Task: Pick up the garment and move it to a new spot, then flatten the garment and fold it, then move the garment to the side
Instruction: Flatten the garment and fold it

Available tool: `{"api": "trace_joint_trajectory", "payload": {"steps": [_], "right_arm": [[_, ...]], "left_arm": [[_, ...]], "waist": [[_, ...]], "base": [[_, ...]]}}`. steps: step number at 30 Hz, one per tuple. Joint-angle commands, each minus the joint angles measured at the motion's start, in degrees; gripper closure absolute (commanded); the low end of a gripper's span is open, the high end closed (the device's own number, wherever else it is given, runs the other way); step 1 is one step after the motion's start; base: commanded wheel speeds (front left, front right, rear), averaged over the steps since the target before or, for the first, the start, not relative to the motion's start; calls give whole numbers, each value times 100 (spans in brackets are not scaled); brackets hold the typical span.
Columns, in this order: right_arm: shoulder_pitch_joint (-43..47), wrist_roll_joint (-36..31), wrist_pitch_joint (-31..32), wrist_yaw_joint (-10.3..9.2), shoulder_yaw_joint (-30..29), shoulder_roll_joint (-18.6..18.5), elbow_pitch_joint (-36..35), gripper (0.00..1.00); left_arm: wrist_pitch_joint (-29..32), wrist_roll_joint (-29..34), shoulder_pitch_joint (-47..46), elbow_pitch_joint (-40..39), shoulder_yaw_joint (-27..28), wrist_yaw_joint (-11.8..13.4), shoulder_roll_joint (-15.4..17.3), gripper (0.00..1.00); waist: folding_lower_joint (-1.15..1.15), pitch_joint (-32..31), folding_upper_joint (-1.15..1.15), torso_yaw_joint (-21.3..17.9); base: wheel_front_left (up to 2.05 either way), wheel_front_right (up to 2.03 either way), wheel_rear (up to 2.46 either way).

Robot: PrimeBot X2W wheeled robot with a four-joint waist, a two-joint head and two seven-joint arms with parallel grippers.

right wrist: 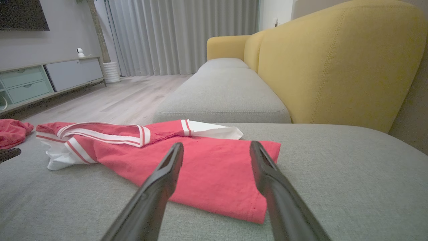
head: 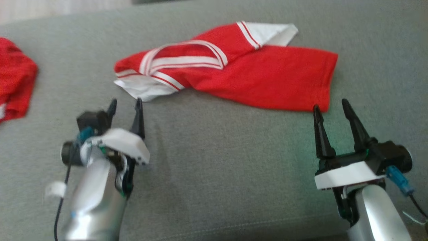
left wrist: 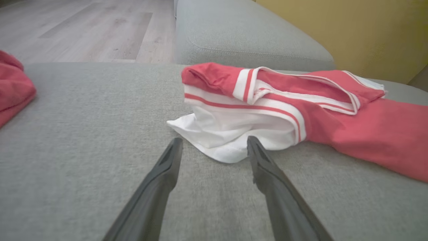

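The garment (head: 254,73) is a red shirt with white sleeves and white-striped trim, lying loosely folded on the grey sofa cushion (head: 214,174). My left gripper (head: 126,104) is open, its tips just short of the white sleeve at the garment's left end (left wrist: 227,134). My right gripper (head: 329,105) is open too, its tips at the red hem corner of the garment (right wrist: 214,174). Nothing is between either pair of fingers.
Another red cloth (head: 15,80) lies at the cushion's far left edge. A yellow sofa back (right wrist: 334,60) rises to the right, with a further grey cushion (right wrist: 224,90) beyond the garment. Wooden floor (left wrist: 83,30) lies past the cushion's far edge.
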Motion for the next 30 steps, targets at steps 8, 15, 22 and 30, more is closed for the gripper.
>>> {"api": "trace_joint_trajectory", "payload": {"steps": [8,15,22,30], "right_arm": [[-352,-63,-62,43,78,-23,-270,0],[-378,-22,-62,43,45,-23,-266,0],[-319,-18,-62,43,-27,-23,-256,0],[-171,-36,-62,43,-169,-23,-222,0]], "left_arm": [[-49,46,-1015,935,174,72,132,0],[-48,8,-1287,1488,115,75,114,100],[-66,30,-1237,1264,-40,-13,77,100],[-68,172,-709,14,-75,-46,178,100]], "waist": [[-1,618,0,-333],[-1,586,0,-318],[-1,364,0,-128],[-1,5,0,215]], "base": [[0,0,0],[0,0,0],[0,0,0],[0,0,0]]}}
